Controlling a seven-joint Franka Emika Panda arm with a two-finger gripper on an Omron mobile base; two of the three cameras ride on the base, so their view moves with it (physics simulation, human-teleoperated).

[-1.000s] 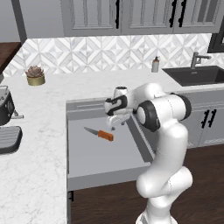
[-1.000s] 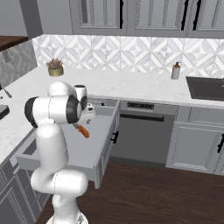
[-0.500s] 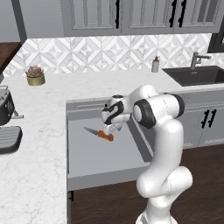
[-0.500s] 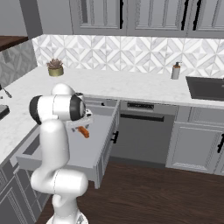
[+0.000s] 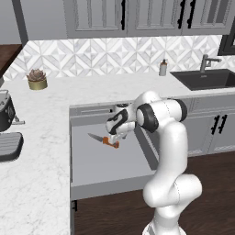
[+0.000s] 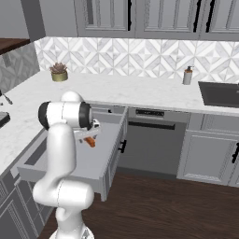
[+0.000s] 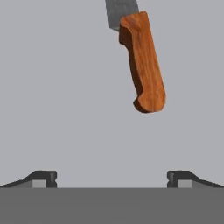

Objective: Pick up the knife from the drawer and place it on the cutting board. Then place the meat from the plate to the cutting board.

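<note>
Left base view: knife (image 5: 103, 139) lying flat in the open drawer (image 5: 114, 167), gripper (image 5: 114, 136) low over its handle; right base view: orange handle beside the arm, inside the drawer (image 6: 105, 161); hand view: fingertips (image 7: 43, 178) spread wide, holding nothing, knife (image 7: 142, 61) beyond them on the grey floor.

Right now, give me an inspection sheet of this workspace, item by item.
Surface: white marble counter; open drawer with flat grey inside.
Job's things: knife lying flat in the drawer, unheld.
Clutter: potted succulent, soap bottle.
Grippers: gripper open, low over the knife handle, touching nothing.
Cables: nothing seen.
Surroundings: sink with faucet, patterned backsplash, grey cabinets, dark wood floor.
</note>
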